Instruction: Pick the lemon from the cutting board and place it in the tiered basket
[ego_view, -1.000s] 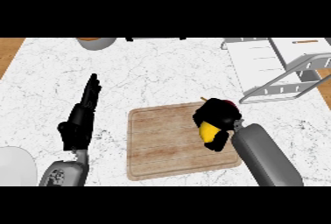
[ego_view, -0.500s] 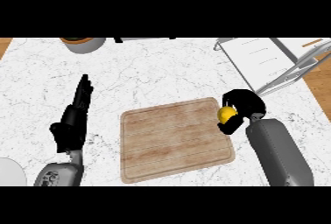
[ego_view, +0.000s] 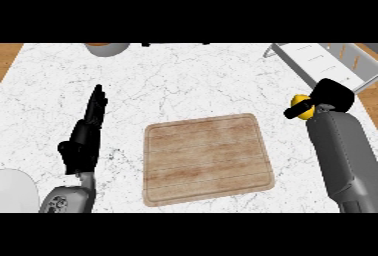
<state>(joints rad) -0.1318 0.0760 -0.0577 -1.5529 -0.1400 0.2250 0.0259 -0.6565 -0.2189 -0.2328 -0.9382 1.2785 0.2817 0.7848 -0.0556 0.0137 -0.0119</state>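
Right hand (ego_view: 331, 96): fingers curled round the lemon (ego_view: 298, 108), which is held over the desk (ego_view: 192, 85), right of the board (ego_view: 207, 157) and near the basket (ego_view: 325, 60) at the far right corner. Left hand (ego_view: 87, 135): open, fingers straight, resting left of the board.

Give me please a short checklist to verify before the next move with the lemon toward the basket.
1. Lemon held in the right hand: ok.
2. Lemon lifted off the cutting board: ok.
3. Lemon over the tiered basket: not ok, it is short of it.
4. Left hand open and away from the path: ok.
5. Lemon high enough over the basket's rim: cannot tell.
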